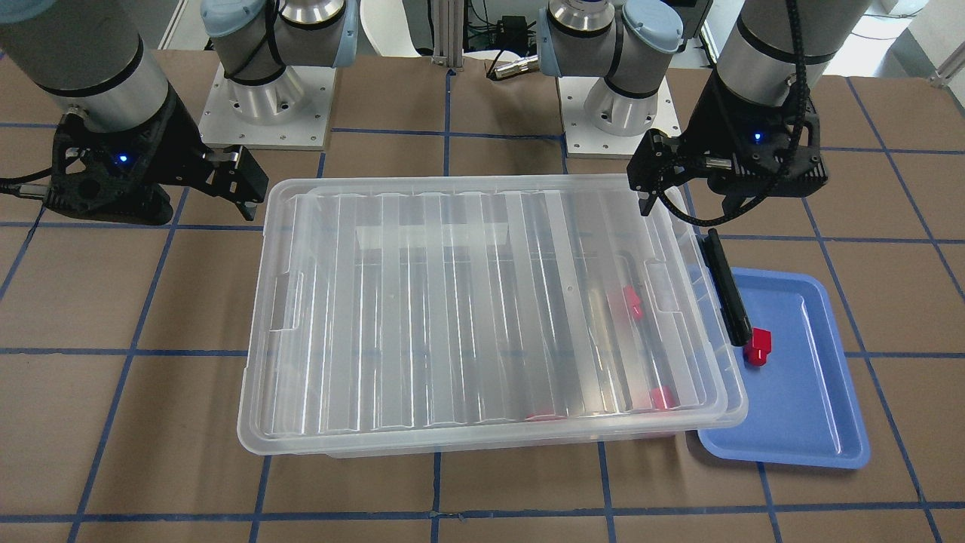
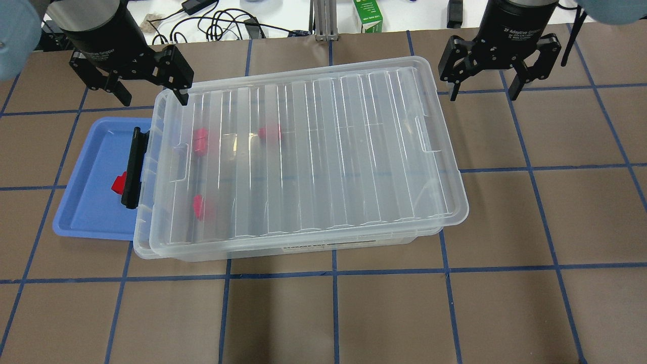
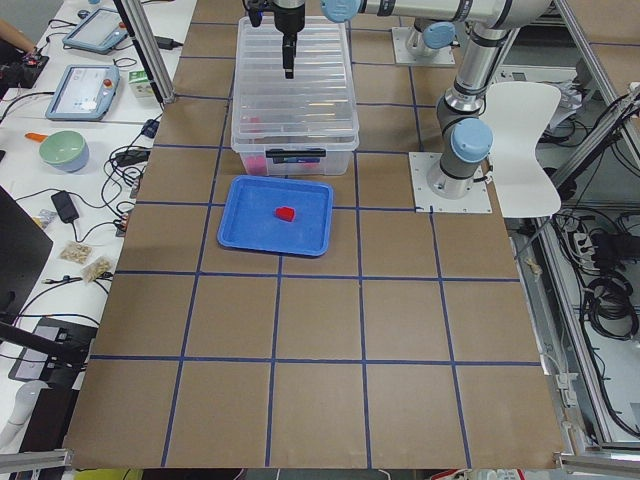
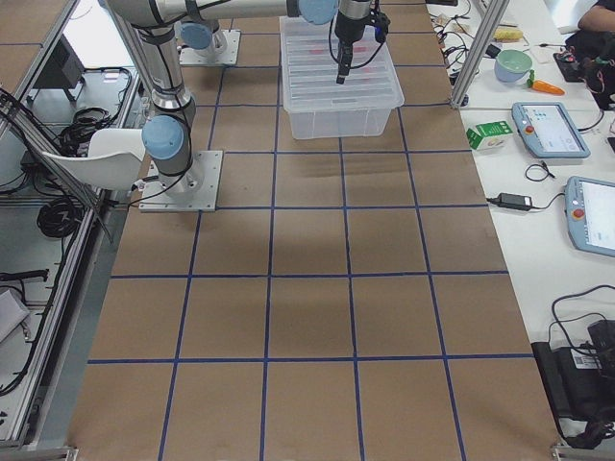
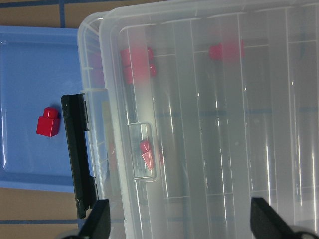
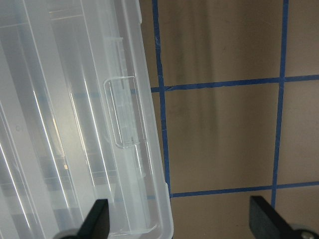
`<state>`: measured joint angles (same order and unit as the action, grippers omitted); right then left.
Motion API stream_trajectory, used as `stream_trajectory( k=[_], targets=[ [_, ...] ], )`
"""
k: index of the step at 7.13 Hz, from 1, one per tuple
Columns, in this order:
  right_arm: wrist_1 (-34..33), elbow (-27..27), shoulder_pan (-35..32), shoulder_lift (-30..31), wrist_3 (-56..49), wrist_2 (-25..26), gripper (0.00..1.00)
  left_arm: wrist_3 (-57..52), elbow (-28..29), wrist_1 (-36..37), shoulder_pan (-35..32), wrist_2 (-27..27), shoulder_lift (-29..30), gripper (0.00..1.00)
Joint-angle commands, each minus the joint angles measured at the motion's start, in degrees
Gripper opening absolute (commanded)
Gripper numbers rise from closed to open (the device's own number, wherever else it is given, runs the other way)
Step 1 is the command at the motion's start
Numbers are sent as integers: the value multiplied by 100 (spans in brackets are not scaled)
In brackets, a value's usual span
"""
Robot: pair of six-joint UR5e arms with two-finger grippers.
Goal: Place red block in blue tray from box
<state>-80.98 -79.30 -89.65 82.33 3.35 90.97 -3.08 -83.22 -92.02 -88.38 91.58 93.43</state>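
One red block (image 1: 758, 347) lies in the blue tray (image 1: 799, 411), also seen in the overhead view (image 2: 119, 183) and the left wrist view (image 5: 48, 122). The tray (image 2: 86, 212) is partly tucked under the end of the clear box (image 2: 313, 151). The box's ribbed lid (image 1: 452, 302) is on, slightly askew. Three more red blocks show through it (image 2: 200, 140) (image 2: 270, 133) (image 2: 198, 207). My left gripper (image 2: 149, 91) is open and empty above the box's far corner by the tray. My right gripper (image 2: 484, 92) is open and empty beyond the box's other end.
A black latch clip (image 1: 727, 290) hangs at the box's end over the tray's rim. The arm bases on white plates (image 1: 268, 121) stand behind the box. A green carton (image 2: 368, 15) and cables lie past the table's edge opposite the arm bases.
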Motion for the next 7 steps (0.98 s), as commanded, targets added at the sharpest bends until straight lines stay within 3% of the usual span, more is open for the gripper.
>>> stream_trajectory(
  k=[1, 4, 7],
  targets=[
    [12, -33, 26, -15, -80, 70, 100, 0, -1, 0, -3, 0, 0, 100],
    [82, -462, 18, 265, -1, -17, 100, -9, -18, 9, -21, 174, 35, 100],
    [21, -551, 35, 503, -1, -26, 100, 9, -27, 123, -21, 202, 140, 100]
  ],
)
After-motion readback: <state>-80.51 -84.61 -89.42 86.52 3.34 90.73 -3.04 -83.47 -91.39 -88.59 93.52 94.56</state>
